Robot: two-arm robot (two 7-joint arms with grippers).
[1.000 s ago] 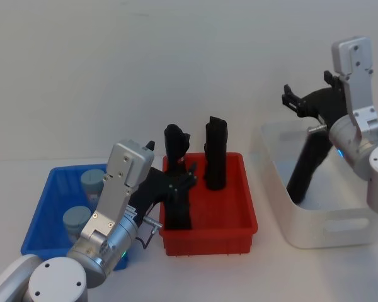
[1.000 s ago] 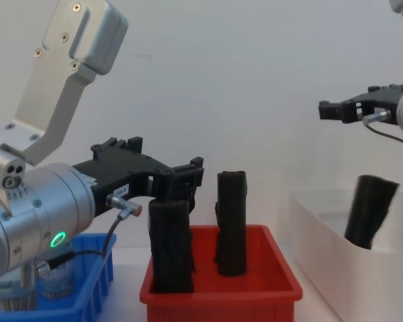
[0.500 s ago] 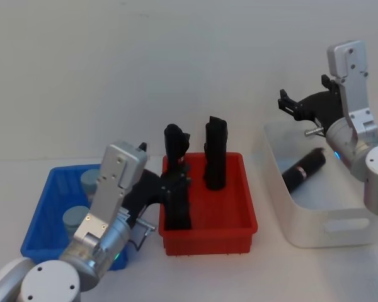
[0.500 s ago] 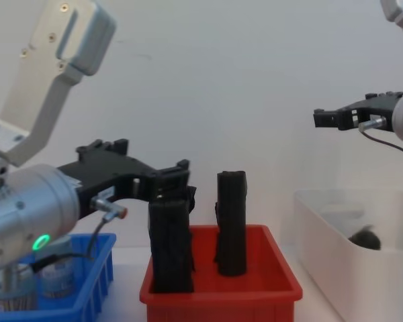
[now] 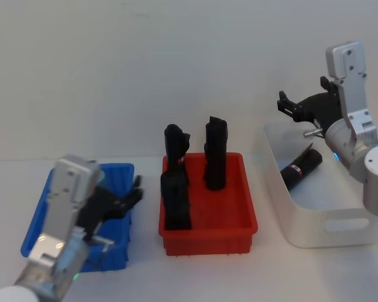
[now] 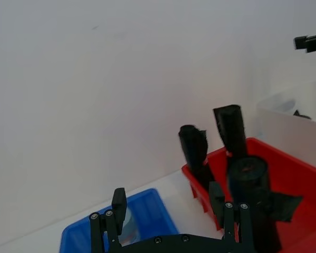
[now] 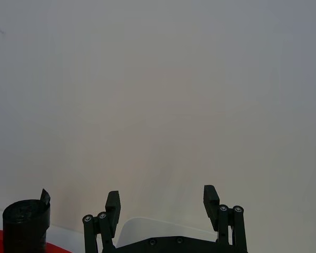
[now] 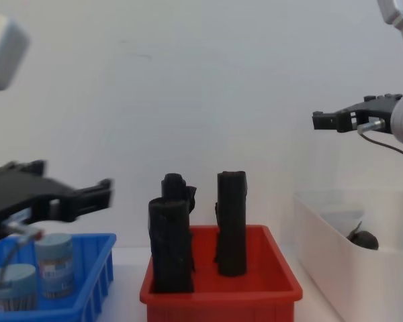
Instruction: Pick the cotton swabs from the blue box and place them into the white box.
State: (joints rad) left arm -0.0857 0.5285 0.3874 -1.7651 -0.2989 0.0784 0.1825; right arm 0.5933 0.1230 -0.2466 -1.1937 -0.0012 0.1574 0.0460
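Note:
Two cotton swabs jars with grey-blue caps stand in the blue box at the left. My left gripper hovers open just above that blue box, its fingers empty; in the left wrist view the left gripper spans the blue box. The white box stands at the right with a black roll lying inside. My right gripper hangs open and empty above the white box; its fingers stand wide apart.
A red bin sits between the two boxes, holding three upright black rolls. A pale wall rises behind the table. Bare tabletop lies in front of the bins.
My left arm has pulled back leftward from the red bin to over the blue box. The black roll in the white box has tipped from leaning to lying down. The right gripper barely moved.

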